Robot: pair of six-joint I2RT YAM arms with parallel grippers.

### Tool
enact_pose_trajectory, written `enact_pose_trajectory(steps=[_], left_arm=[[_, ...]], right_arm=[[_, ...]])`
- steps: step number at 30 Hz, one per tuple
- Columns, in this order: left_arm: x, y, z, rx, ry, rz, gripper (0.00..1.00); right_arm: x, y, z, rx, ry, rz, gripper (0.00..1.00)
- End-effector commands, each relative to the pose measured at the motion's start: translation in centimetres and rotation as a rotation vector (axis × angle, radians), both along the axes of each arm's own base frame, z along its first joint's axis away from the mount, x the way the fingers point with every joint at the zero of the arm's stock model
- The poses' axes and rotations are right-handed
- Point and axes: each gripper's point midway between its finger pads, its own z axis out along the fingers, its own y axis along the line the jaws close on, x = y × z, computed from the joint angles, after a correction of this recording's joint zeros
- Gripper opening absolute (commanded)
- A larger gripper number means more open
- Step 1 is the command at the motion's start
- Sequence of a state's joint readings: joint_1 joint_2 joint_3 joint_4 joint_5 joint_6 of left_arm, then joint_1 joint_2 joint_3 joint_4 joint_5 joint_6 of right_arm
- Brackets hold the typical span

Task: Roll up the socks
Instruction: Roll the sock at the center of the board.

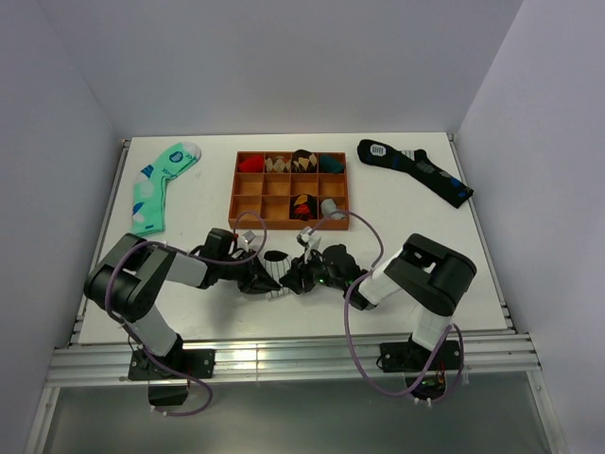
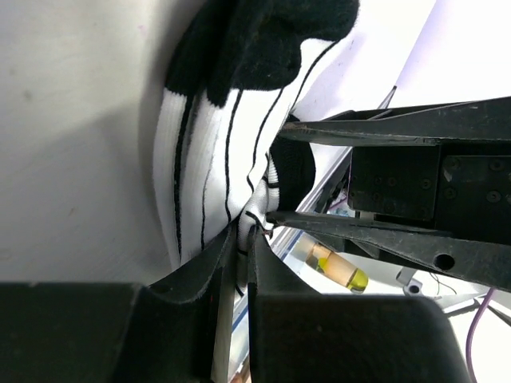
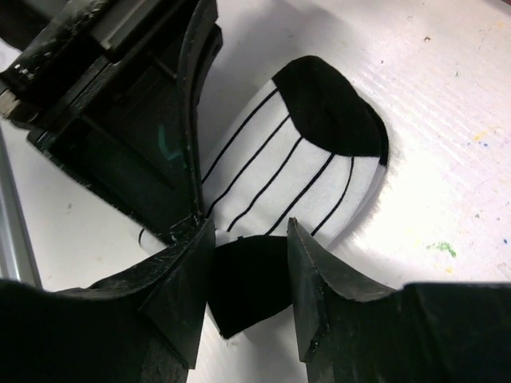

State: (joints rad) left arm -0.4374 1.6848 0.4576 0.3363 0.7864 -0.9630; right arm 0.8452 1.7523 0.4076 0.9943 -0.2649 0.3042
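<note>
Two grippers meet over the sock [image 3: 283, 159], which lies flat on the table [image 1: 425, 189] near the front edge, between the arm bases and just in front of the brown tray [image 1: 233, 189]. Its black toe points away from the right wrist camera, and a black end sits close to the fingers.

Your left gripper [image 2: 243, 239] is nearly closed, pinching a thin fold of the white striped fabric at its edge. Your right gripper [image 3: 249, 231] stands partly apart with the black end of the sock between its fingers. From these views I can't be sure whether the pads are pressing the cloth or only straddling it.

I'd judge the roll as barely begun, since most of the striped length lies unrolled.

- Treat the left pinch as your anchor, firm and low against the table so the fabric can't slide.
- Close the right fingers fully on the black end before turning the wrist, or the layers may slip apart.
- Roll toward the toe in small turns, pulling the cloth taut against the anchor.
- Watch the clearance, because the two sets of fingers are very near each other and could clash.
</note>
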Motion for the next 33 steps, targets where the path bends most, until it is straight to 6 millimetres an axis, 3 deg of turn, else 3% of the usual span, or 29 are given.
enact_pose_trajectory(steps=[1, 9, 14, 33], left_arm=[[-2.6, 5.8, -7.3, 0.369, 0.084, 0.095, 0.13], [-0.3, 5.6, -5.3, 0.344, -0.036, 0.166, 0.24], [1.1, 6.0, -4.4, 0.367, -0.099, 0.207, 0.29], [4.3, 8.1, 0.4, 0.447, -0.357, 0.341, 0.39]], right_arm=[[-0.3, -2.3, -4.2, -0.197, 0.077, -0.069, 0.48], [-0.3, -2.4, -5.5, -0.344, 0.129, -0.126, 0.33], [-1.8, -2.4, -6.6, -0.438, 0.174, -0.114, 0.32], [-2.8, -3.6, -10.4, -0.627, 0.315, -0.151, 0.30]])
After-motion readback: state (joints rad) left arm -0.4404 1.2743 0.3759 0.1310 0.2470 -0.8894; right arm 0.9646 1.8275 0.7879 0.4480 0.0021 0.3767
